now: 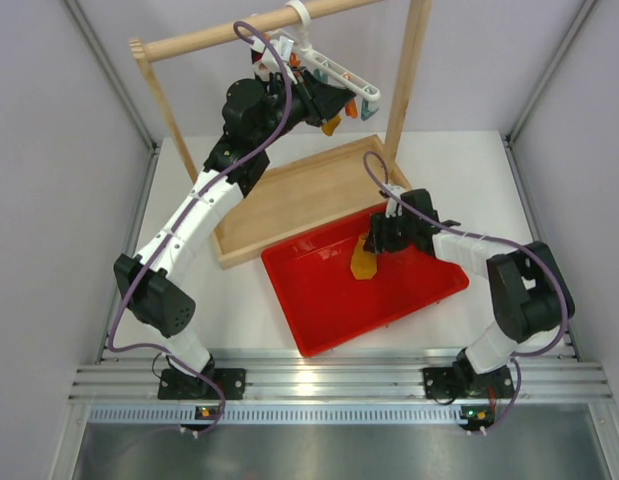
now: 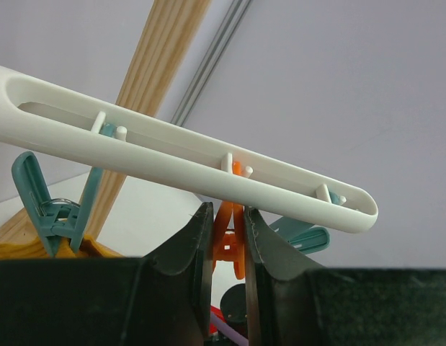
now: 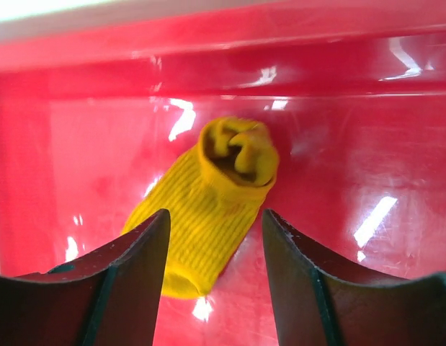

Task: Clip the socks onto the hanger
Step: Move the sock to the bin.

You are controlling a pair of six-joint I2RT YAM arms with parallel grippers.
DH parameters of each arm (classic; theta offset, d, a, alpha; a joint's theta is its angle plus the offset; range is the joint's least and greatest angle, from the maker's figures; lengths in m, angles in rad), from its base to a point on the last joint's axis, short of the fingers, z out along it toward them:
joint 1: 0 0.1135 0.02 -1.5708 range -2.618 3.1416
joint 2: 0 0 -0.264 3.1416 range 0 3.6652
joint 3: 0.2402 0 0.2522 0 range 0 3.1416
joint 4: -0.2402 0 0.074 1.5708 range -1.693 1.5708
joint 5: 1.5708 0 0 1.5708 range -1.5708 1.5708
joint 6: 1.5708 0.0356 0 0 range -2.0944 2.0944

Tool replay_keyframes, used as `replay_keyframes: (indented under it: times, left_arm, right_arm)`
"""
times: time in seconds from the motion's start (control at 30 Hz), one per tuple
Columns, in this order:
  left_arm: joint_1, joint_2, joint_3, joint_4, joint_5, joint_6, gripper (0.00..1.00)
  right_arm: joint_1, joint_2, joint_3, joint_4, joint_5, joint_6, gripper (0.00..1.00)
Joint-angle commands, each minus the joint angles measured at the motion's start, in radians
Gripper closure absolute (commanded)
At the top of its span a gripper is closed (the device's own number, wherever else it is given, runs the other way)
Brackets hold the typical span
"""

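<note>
Top external view first: the left gripper (image 1: pixel 334 98) is up high at the far side, right against the white hanger (image 1: pixel 339 72), which hooks over the top bar of the wooden rail frame (image 1: pixel 409 80). A hanging sock (image 1: pixel 332 125), mustard-orange, dangles from the hanger just below that gripper.

From the left wrist camera, the two dark fingers (image 2: pixel 190 252) are pinched tight on the orange clip (image 2: pixel 230 241) under the middle of the hanger bar. That's a closed grip with the clip sandwiched between them. A teal clip (image 2: pixel 50 209) sits to the left of it with mustard fabric at its foot, most likely that same hanging sock, though only a sliver shows. Another teal clip (image 2: pixel 305 234) peeks out on the right, near the bar's rounded end.

Down on the table (image 1: pixel 469 170), the red tray (image 1: pixel 319 300) lies at an angle, near the frame's wooden base (image 1: pixel 289 200). The loose sock (image 1: pixel 364 263) lies in the tray's far half, and the right gripper (image 1: pixel 376 243) is directly over it.

On the right wrist camera, the jaws are spread well apart and grip nothing. The loose sock lies on the glossy red floor between the two fingers, with its bunched cuff pointing away from them. Whether the fingertips touch the tray floor is hard to say from this angle.
</note>
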Motion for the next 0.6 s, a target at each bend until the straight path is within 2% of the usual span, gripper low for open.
replay_keyframes:
  times: [0.0, 0.17, 0.57]
  left_arm:
    - [0.016, -0.017, -0.005, 0.043, -0.027, 0.006, 1.0]
    - [0.016, -0.022, -0.025, 0.054, -0.032, 0.0, 1.0]
    - [0.018, -0.02, -0.023, 0.049, -0.035, 0.003, 1.0]
  right_arm:
    - [-0.005, 0.012, 0.003, 0.095, 0.07, 0.174, 0.47]
    - [0.003, 0.032, -0.001, 0.161, 0.131, 0.235, 0.47]
    - [0.052, 0.097, 0.014, 0.106, 0.162, 0.097, 0.56]
